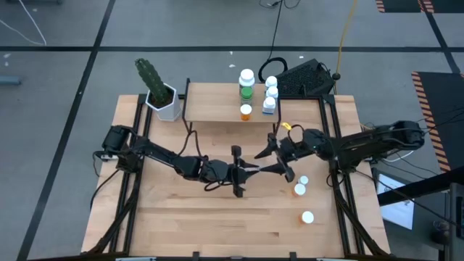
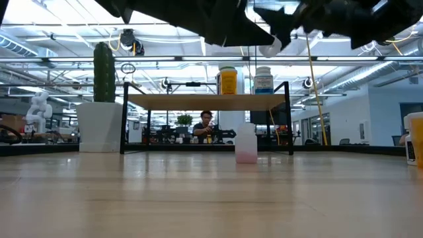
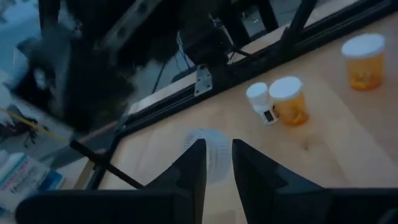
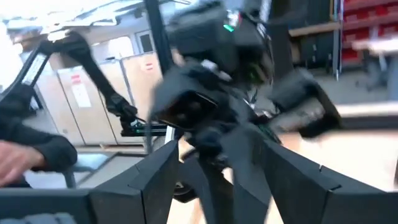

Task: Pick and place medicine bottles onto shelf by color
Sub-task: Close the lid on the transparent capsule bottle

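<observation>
The pinkish medicine bottle (image 2: 246,149) stands mid-table (image 1: 217,225), well off every edge, beneath the narrow-fingered left gripper (image 3: 217,168) and wide-fingered, empty right gripper (image 4: 214,162), so the crowded arms might collide or topple it.

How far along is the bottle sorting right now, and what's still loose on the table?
Done: the shelf carries a green bottle, an orange bottle and blue-white bottles. In hand: the left gripper and right gripper meet mid-table, seemingly around a pale object, though what it is is unclear; the left gripper holds it. Left: three white-capped bottles near the right edge.
</observation>
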{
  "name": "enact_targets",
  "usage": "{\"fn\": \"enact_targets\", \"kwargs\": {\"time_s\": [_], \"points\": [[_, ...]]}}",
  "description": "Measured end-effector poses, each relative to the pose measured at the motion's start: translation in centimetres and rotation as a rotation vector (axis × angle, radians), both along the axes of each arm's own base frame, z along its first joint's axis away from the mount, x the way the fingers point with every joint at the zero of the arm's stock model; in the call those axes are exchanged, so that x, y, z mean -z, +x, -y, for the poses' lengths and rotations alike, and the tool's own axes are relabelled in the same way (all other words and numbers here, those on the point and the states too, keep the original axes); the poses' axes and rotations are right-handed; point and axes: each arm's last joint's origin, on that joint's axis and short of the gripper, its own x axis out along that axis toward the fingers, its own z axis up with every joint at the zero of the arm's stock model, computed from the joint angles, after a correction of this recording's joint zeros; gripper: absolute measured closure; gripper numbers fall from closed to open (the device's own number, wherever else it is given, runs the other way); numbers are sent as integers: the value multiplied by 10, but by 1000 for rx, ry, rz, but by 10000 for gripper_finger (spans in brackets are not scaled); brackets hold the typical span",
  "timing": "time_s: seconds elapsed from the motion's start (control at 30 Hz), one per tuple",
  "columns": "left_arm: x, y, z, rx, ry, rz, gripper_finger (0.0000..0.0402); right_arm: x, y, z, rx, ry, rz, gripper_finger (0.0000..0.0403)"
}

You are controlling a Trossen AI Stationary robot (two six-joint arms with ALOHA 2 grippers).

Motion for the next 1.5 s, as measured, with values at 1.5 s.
{"fn": "enact_targets", "kwargs": {"time_s": [1.5], "points": [[-19,-114,65,-157,-667,-655,316,27,18,-86,221,-485,3,179]]}}
